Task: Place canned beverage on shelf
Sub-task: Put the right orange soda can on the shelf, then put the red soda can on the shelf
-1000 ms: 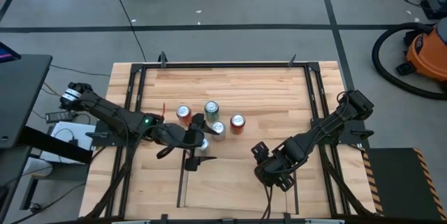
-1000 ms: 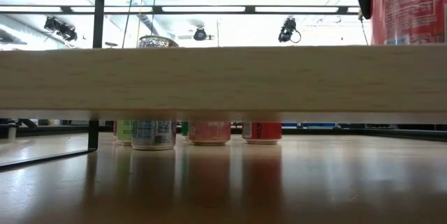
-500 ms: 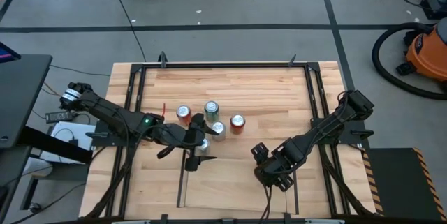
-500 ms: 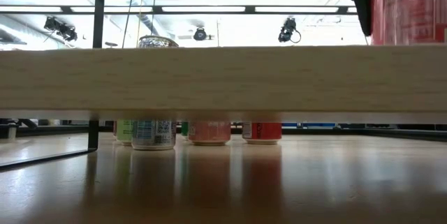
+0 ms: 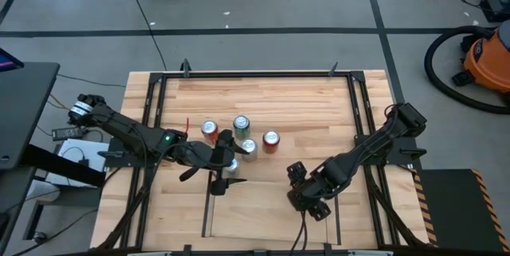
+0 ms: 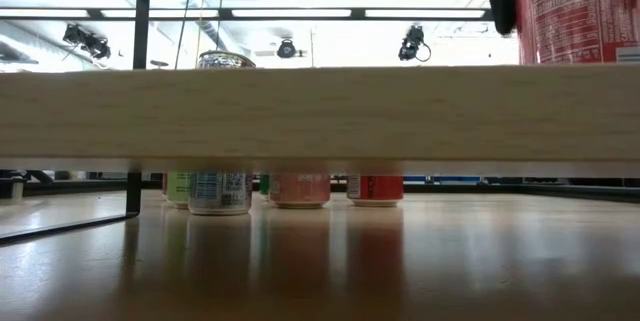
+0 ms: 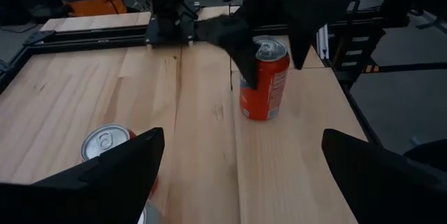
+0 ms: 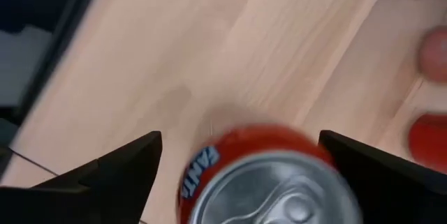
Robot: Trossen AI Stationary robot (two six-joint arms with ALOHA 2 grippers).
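An orange-red soda can [image 7: 264, 77] stands on the small light-wood shelf [image 5: 263, 208] near its right rail. It also shows in the left wrist view, the low view [image 6: 580, 11] and the right wrist view [image 8: 269, 178]. My right gripper [image 5: 307, 196] comes from above and is open around it. My left gripper [image 5: 226, 163] waits open at the shelf's far left corner. A silver-topped can [image 7: 105, 142] stands between its fingers, by one of them. That can's top rises above the shelf's edge in the low view [image 6: 225, 59]. My right gripper has the orange can's upper wall, just under the rim [image 7: 246, 67], between its two fingers, one on each side. The fingers [image 7: 234, 42] slant down from above. The can's base is at the shelf board, and the can leans slightly in the low view.
Several cans stand on the tabletop beyond the shelf: red [image 5: 209, 128], green [image 5: 241, 124], silver [image 5: 249, 148] and red [image 5: 271, 140]. The table's black frame [image 5: 255, 73] runs round its edges. The low view looks under the shelf's front edge [image 6: 300, 111].
My right gripper has shifted a little toward the table's left edge with the orange can. In the low view the can has moved sideways and now leans slightly. My left arm has kept still.
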